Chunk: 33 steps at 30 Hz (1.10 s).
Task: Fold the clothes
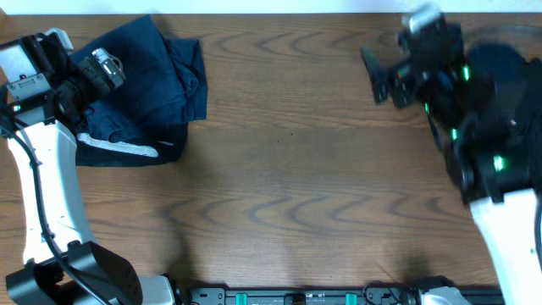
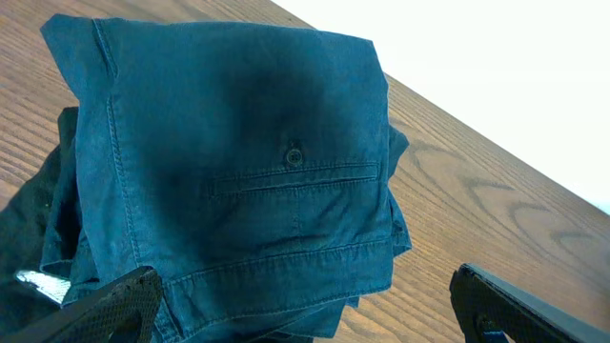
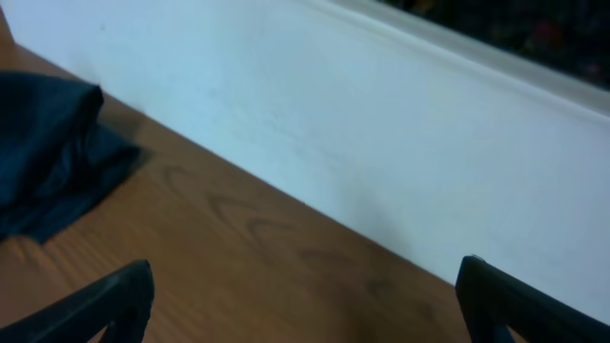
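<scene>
A pile of folded clothes (image 1: 161, 72) lies at the table's far left corner. On top are navy-blue shorts (image 2: 238, 162) with a buttoned back pocket. Under them a black garment with a white stripe (image 1: 118, 149) sticks out towards the front. My left gripper (image 2: 305, 319) hovers open over the near edge of the shorts, one finger (image 2: 114, 305) above the cloth and the other above bare wood, and holds nothing. My right gripper (image 1: 378, 76) hangs open and empty above the far right of the table (image 3: 286, 257), near the white wall. More dark cloth (image 1: 508, 63) lies beneath the right arm.
The white wall (image 3: 381, 124) runs along the table's far edge, close to the right gripper. A dark garment (image 3: 48, 152) shows at the left of the right wrist view. Bare wood (image 1: 288, 169) spans the middle. The arm bases stand at the front edge.
</scene>
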### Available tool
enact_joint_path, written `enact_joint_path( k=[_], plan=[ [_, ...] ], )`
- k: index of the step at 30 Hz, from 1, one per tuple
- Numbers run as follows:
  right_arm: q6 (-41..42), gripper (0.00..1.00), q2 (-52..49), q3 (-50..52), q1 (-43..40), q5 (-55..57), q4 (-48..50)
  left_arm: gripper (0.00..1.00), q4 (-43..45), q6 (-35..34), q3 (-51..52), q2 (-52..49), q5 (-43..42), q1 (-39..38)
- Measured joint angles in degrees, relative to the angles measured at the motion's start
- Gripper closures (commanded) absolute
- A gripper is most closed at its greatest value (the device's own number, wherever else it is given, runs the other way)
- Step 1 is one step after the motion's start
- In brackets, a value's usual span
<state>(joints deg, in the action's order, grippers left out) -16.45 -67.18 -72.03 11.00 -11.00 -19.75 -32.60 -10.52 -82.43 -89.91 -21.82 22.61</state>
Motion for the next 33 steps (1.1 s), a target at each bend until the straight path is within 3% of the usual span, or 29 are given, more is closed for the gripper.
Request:
enact_joint_path(
  k=[8,13,25,33],
  plan=[
    [-2.69,0.01,21.9,31.34,-0.04,1.09,18.32,0.02,-0.02,0.0,0.0,0.0,-0.26,0.0],
    [-3.08,0.01,33.64,47.47,-0.07,1.68,21.38,0.02,-0.02,0.0,0.0,0.0,-0.28,0.0],
    [-1.33,0.01,50.31,61.96,-0.07,1.7,22.62,0.02,0.0,0.0,0.0,0.0,-0.31,0.0],
    [5.18,0.01,56.63,67.54,-0.17,2.12,23.96,0.02,0.0,0.0,0.0,-0.02,-0.31,0.0]
  ],
)
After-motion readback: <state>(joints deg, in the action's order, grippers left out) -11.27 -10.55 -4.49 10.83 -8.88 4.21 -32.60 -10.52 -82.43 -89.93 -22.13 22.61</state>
